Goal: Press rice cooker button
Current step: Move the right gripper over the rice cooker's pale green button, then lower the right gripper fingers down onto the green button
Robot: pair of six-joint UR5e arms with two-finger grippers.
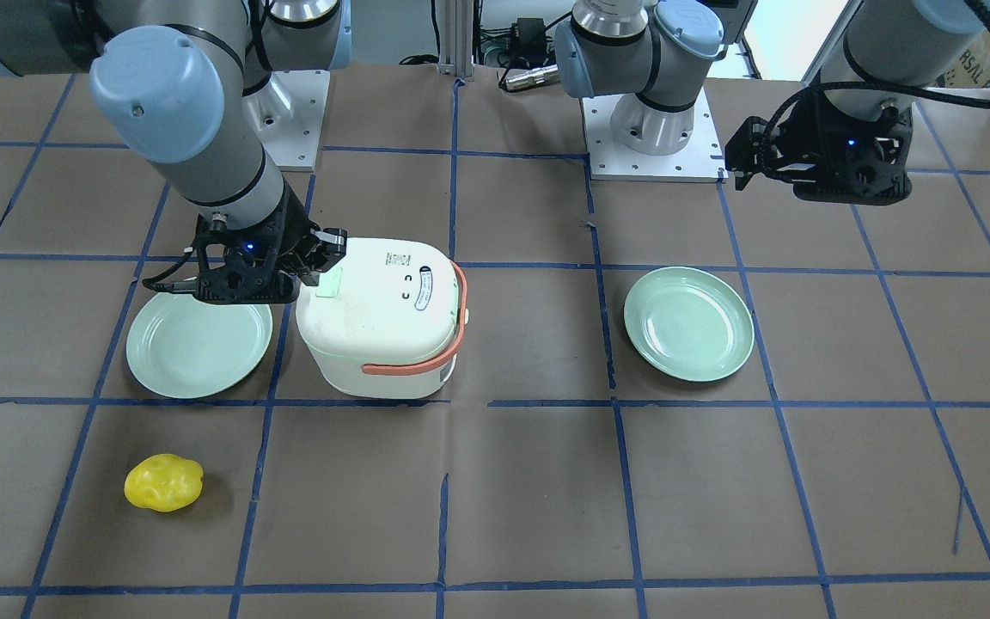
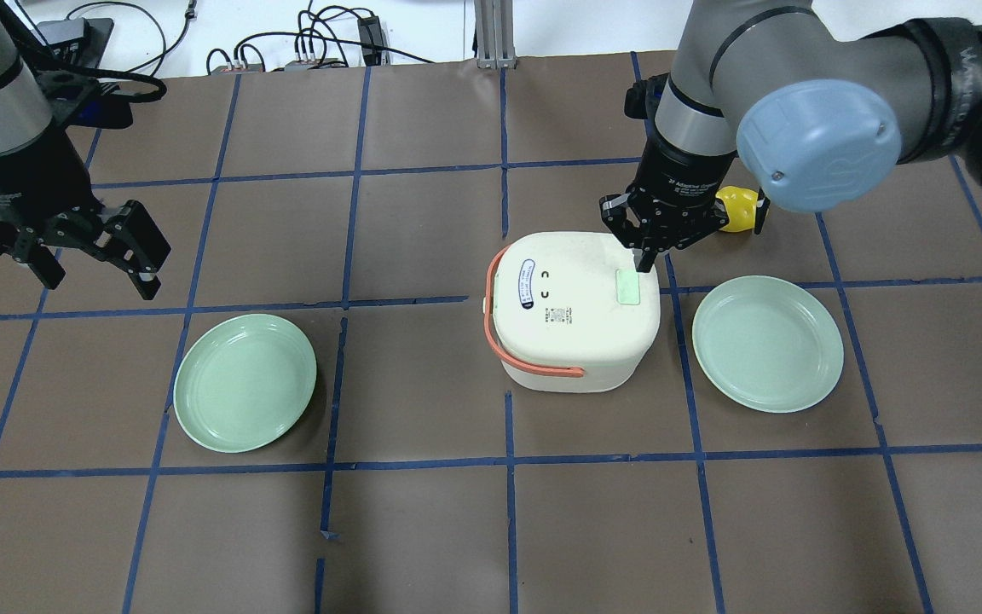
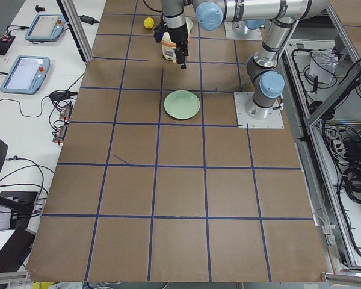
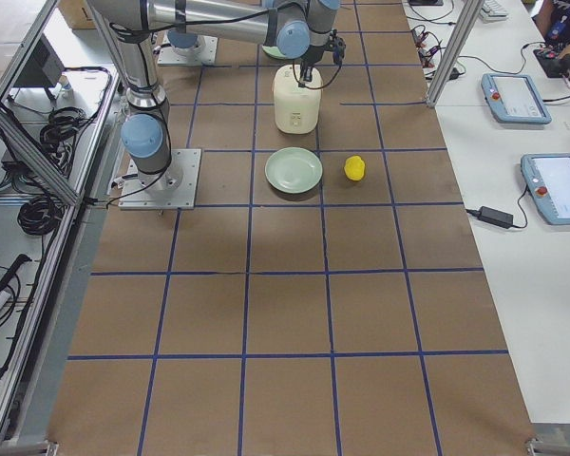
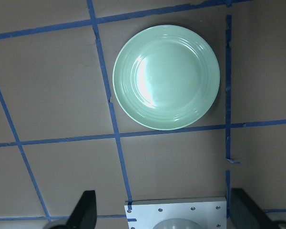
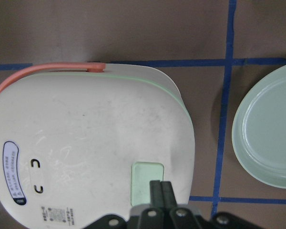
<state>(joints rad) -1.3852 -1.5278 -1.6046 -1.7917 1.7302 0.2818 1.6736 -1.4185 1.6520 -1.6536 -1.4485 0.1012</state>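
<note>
A cream rice cooker (image 2: 576,311) with an orange handle stands mid-table, with a pale green button (image 2: 630,286) on its lid. My right gripper (image 2: 646,256) is shut and empty. Its fingertips point down at the edge of the button. In the right wrist view the joined fingertips (image 6: 160,189) overlap the button (image 6: 147,175); I cannot tell if they press it. The front view shows the same gripper (image 1: 323,266) at the button (image 1: 329,282). My left gripper (image 2: 86,251) is open and empty, hovering far to the left, away from the cooker.
One green plate (image 2: 768,343) lies right beside the cooker, below my right arm. Another green plate (image 2: 244,381) lies near my left gripper and shows in the left wrist view (image 5: 166,77). A yellow fruit-like object (image 1: 163,482) lies beyond the right plate.
</note>
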